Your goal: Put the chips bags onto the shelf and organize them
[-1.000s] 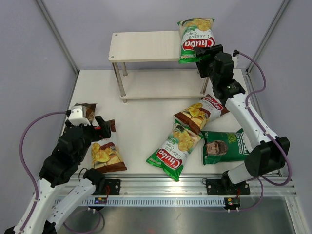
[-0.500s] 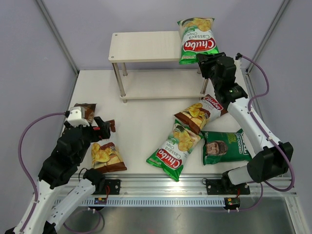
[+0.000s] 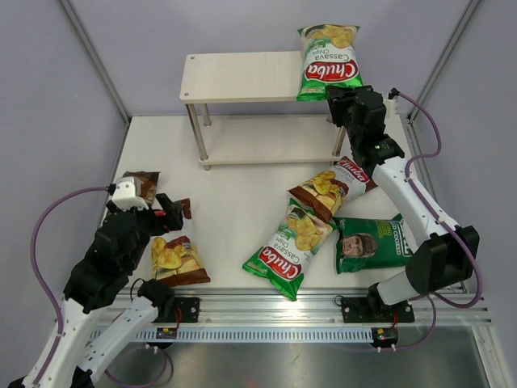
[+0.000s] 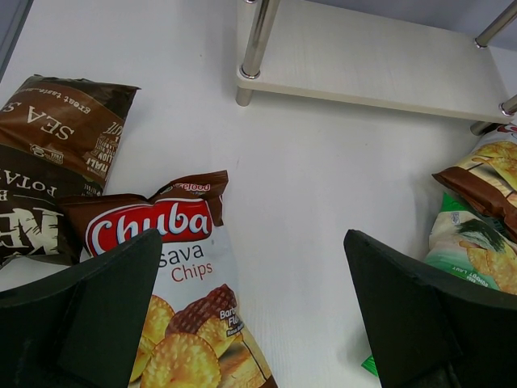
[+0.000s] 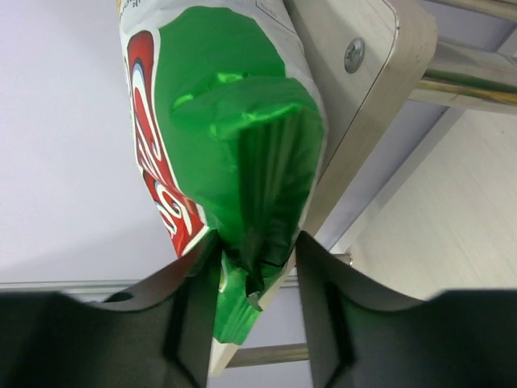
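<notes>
Wrist views alone show right fingers [image 5: 323,299] letting go of the green Chuba bag [image 5: 234,137], left fingers [image 4: 105,299] spread empty.

I am letting go of the crimped bottom seam of a green chip bag [image 5: 234,137] in my gripper [image 5: 257,255], with one dark finger [image 5: 190,299] opening on each side of the foil. The bag is standing up away from me, its red logo showing along the left side. It is leaning against the rounded corner of the pale top board of the shelf [image 5: 367,97], just beside a screw [image 5: 354,54]. A silver leg [image 5: 468,85] is showing behind that corner.
</notes>
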